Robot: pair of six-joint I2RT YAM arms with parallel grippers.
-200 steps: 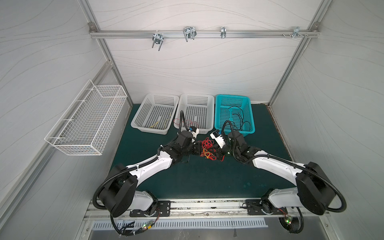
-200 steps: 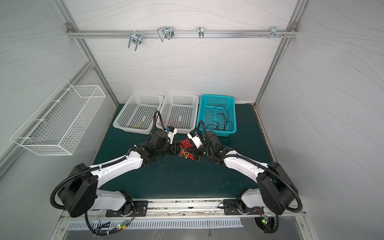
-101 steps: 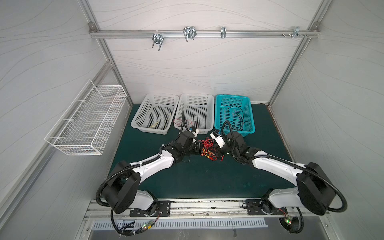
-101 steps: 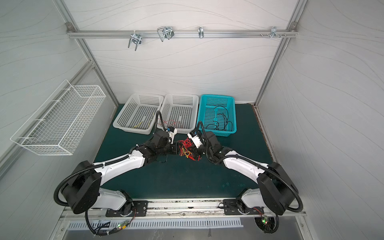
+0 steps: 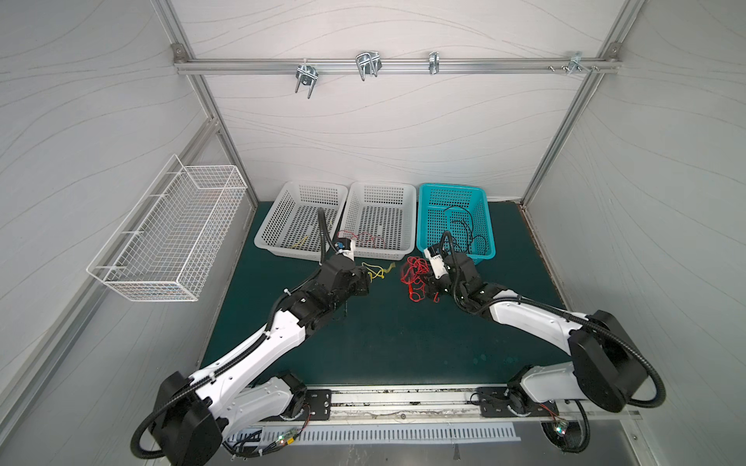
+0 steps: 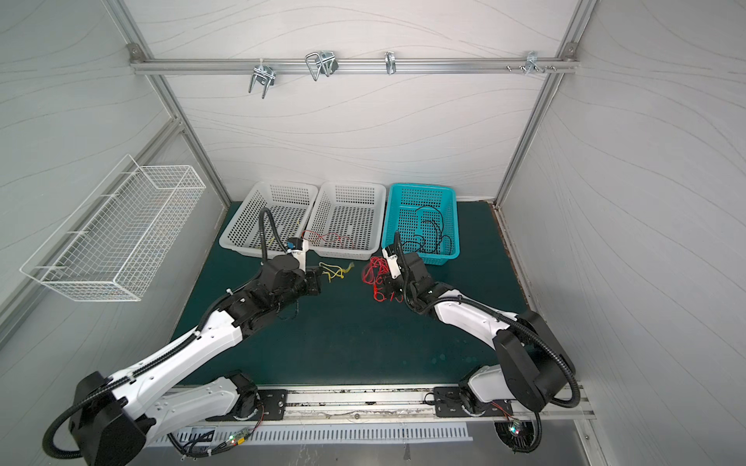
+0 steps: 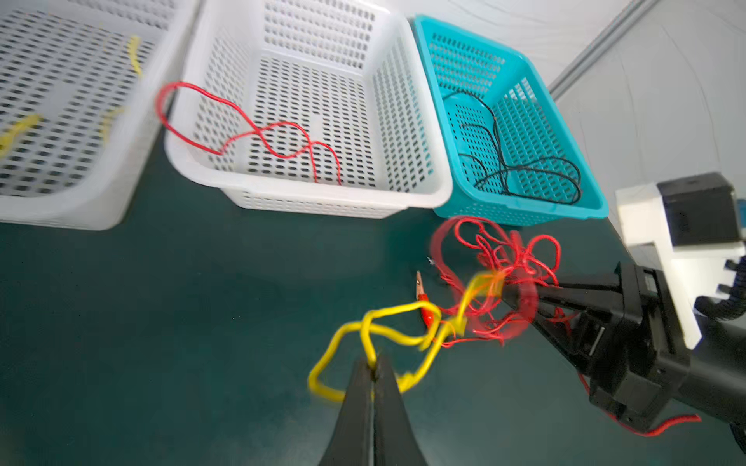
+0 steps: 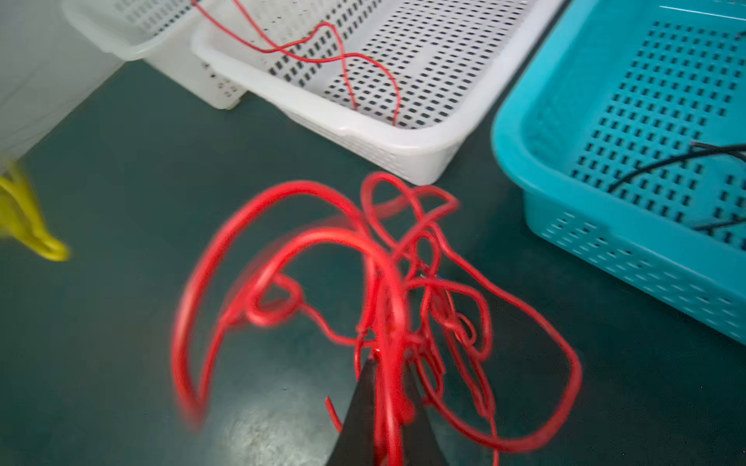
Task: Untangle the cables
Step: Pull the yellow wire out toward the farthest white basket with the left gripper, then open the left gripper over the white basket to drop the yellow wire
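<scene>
Yellow cable [image 7: 399, 310]: pinched in my left jaws, over the surface [image 5: 383, 331], seemingly clear of the red. Red tangle [image 8: 389, 306]: pinched in my right jaws, knotted. Already binned: black cables [image 5: 464, 226], teal basket [image 5: 450, 186]; one red cable [image 5: 363, 238], white basket [image 5: 383, 184]. Outstanding: yellow's binning, red's unknotting.

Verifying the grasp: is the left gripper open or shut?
Shut. In the left wrist view, the left gripper has its jaws together, pinching a loop of the yellow cable.

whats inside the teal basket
Thin black cables lie loose on the floor of the teal basket; nothing else shows. In both top views the right arm covers its near corner.
</scene>
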